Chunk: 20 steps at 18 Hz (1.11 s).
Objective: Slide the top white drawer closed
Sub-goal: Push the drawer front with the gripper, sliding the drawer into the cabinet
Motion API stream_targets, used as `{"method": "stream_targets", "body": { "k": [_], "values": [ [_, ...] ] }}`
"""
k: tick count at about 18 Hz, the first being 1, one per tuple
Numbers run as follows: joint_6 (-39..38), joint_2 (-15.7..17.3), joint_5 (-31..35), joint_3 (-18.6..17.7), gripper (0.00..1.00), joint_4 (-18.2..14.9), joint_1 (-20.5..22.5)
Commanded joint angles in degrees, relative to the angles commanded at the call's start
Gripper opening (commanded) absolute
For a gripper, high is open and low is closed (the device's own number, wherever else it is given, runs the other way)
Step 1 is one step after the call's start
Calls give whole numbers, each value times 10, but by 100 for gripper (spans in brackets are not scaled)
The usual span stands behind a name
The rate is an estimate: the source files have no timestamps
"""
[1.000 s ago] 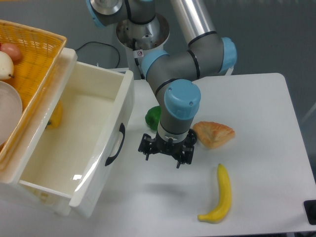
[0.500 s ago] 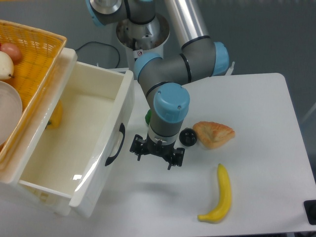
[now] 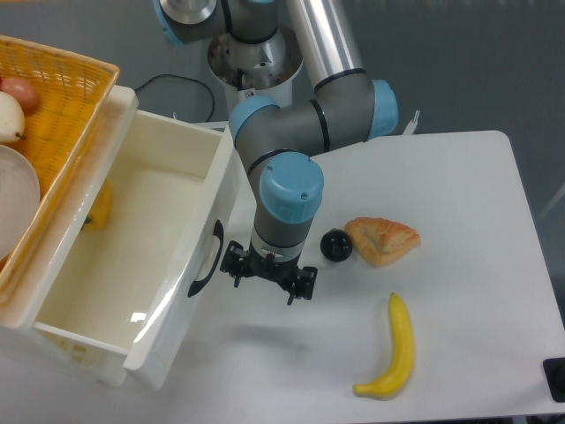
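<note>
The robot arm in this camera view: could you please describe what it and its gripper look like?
The arm is built of smooth silver-grey tubular links with light blue caps at the joints. Its round base carries a small red-and-white sticker, and a black cable trails off behind it. The gripper at the wrist is a small black two-finger unit, mounted below a blue-capped wrist joint.

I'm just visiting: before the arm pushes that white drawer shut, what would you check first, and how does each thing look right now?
1. Drawer open, needing a push: ok, it stands pulled far out.
2. Tool near the drawer front: ok, it sits just right of the black handle.
3. Tool touching the front: not yet, a gap still shows.
4. Nothing between tool and front: ok, only bare table shows there.
5. Drawer interior free of things sticking up: ok, a yellow item lies low at the basket side.
6. Banana, pastry and black ball out of the way: ok, all right of the tool.
</note>
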Motion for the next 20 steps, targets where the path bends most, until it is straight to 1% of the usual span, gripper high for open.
{"method": "stream_targets", "body": {
  "k": [20],
  "values": [
    [1,8,-3,-1,100,-1,-27]
  ]
}}
